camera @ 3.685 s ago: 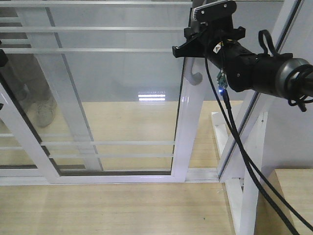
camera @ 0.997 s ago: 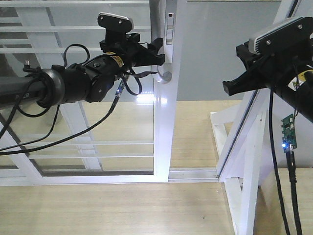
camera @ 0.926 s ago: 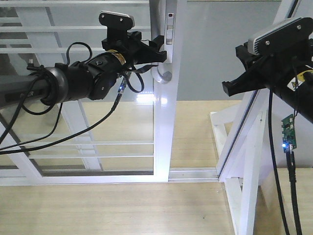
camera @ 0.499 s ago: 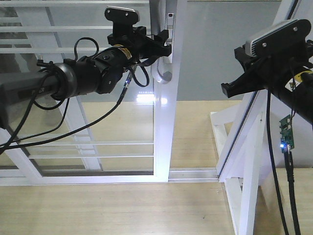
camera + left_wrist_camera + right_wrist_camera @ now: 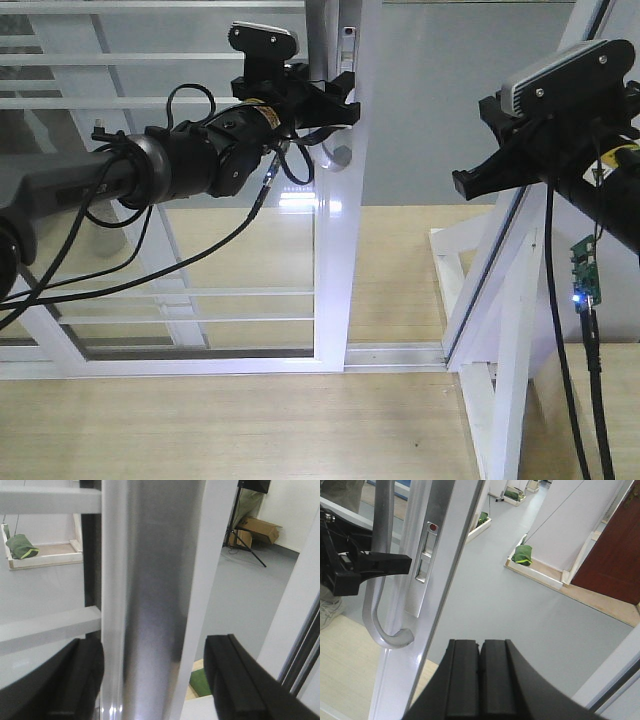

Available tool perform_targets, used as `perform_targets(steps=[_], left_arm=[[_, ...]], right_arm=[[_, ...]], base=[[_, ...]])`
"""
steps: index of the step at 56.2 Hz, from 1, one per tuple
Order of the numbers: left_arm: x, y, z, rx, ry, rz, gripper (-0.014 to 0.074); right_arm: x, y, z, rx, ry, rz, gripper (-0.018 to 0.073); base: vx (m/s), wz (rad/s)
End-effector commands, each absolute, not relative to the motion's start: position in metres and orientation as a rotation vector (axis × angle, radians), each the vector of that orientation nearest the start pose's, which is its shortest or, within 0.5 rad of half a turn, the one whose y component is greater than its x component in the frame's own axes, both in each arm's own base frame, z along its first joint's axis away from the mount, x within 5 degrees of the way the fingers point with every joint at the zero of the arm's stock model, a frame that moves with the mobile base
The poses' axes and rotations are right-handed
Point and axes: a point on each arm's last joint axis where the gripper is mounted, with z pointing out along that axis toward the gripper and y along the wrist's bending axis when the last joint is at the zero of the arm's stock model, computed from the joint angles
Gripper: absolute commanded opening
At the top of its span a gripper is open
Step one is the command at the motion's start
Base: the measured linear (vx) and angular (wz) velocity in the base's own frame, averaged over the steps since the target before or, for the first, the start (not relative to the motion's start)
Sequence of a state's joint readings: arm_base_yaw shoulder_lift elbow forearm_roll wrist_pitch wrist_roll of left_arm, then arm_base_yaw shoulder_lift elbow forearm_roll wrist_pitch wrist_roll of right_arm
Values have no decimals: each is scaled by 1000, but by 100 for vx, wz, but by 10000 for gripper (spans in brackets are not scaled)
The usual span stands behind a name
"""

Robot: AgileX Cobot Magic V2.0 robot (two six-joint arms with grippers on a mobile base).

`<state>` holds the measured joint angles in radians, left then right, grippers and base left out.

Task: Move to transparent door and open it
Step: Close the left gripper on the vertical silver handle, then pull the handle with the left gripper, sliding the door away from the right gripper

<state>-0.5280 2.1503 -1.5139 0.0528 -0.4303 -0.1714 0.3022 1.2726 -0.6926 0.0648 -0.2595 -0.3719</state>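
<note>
Since half a second ago the left claw has edged right, its wide jaws straddling the handle of the transparent door, centre-left. The right claw is pinched closed. Pale wooden floor lies near, grey floor beyond.

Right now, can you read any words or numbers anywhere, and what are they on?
Nothing here is clear enough to read.
The yellow sticker on the left arm: too small to read.
The yellow patch on the right arm: too small to read.
The latch on the transparent door: only a red dot, no letters.
</note>
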Motion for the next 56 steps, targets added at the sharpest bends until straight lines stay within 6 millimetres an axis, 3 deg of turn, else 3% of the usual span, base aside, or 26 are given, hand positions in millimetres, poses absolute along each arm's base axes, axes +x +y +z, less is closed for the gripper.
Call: perform_targets(steps=[1, 12, 36, 42, 56], left_arm=[[430, -256, 269, 323, 1489, -550, 533], [437, -260, 279, 324, 1501, -544, 533], [438, -260, 275, 294, 1557, -552, 510], [438, -260, 275, 294, 1557, -552, 407], [438, -259, 274, 300, 1569, -545, -10]], right_arm=[[264, 78, 306, -492, 1593, -38, -6], [264, 78, 306, -492, 1594, -38, -6], [264, 78, 306, -494, 1601, -38, -6], [264, 78, 306, -494, 1601, -38, -6], [264, 78, 306, -494, 1601, -38, -6]], base=[[0, 0], [0, 0], [0, 0], [0, 0], [0, 0]])
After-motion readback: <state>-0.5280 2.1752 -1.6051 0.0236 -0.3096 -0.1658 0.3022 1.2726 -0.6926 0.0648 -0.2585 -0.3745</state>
